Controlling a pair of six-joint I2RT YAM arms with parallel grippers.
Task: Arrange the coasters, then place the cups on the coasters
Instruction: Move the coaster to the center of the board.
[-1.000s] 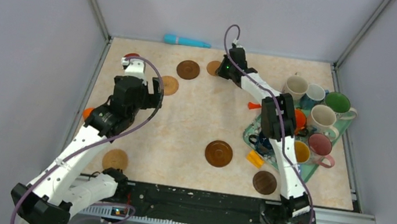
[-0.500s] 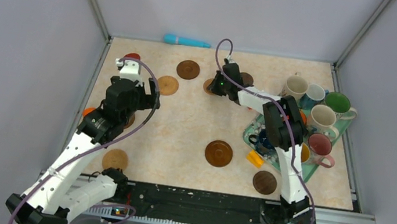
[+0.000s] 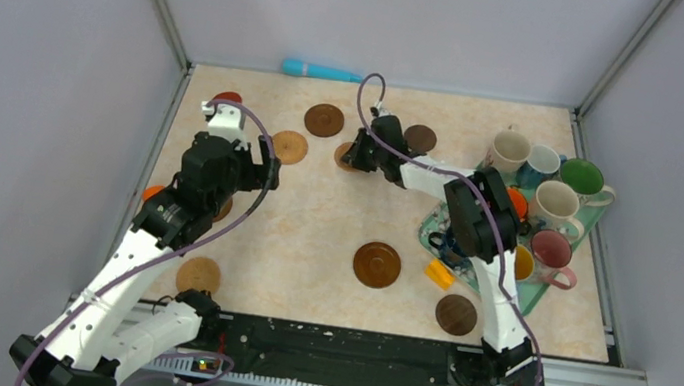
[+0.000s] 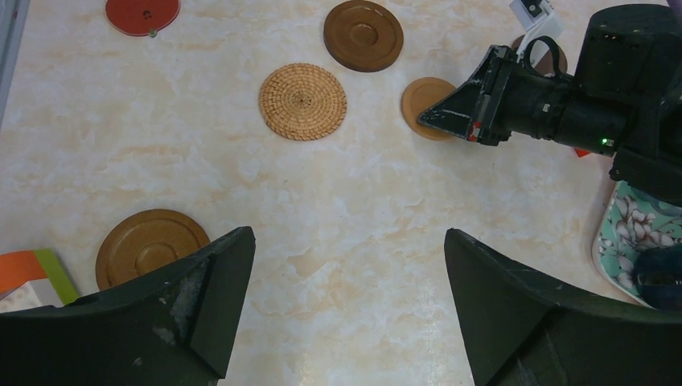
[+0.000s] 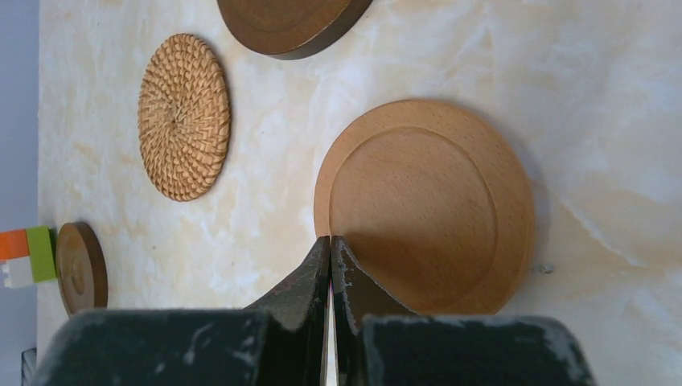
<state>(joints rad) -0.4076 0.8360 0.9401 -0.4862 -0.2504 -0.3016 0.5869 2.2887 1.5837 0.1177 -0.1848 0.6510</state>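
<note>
My right gripper [image 3: 355,155] [image 5: 330,240] is shut, its tips pressed on the near rim of a tan coaster [image 5: 434,201] [image 4: 420,98]. A woven coaster [image 3: 290,147] [image 5: 183,117] and dark brown coasters [image 3: 324,120] [image 3: 419,138] lie close by. A red coaster [image 3: 226,96] sits back left, a large ridged one [image 3: 376,265] in the middle, others [image 3: 455,314] [image 3: 198,275] near the front. My left gripper [image 3: 261,164] [image 4: 347,235] hangs open over bare table, holding nothing. Cups, cream [image 3: 509,149], green [image 3: 583,176], pink [image 3: 552,250], stand on the right.
The cups crowd a teal floral tray [image 3: 431,230] against the right wall. An orange block [image 3: 441,274] lies beside it. A teal pen-like object [image 3: 322,71] rests along the back wall. An orange-and-green block [image 4: 32,269] sits left of a brown coaster [image 4: 149,244].
My right gripper slid the tan coaster from the back toward the near left, uncovering a dark brown coaster behind it. My left arm drew back slightly, then held still.
</note>
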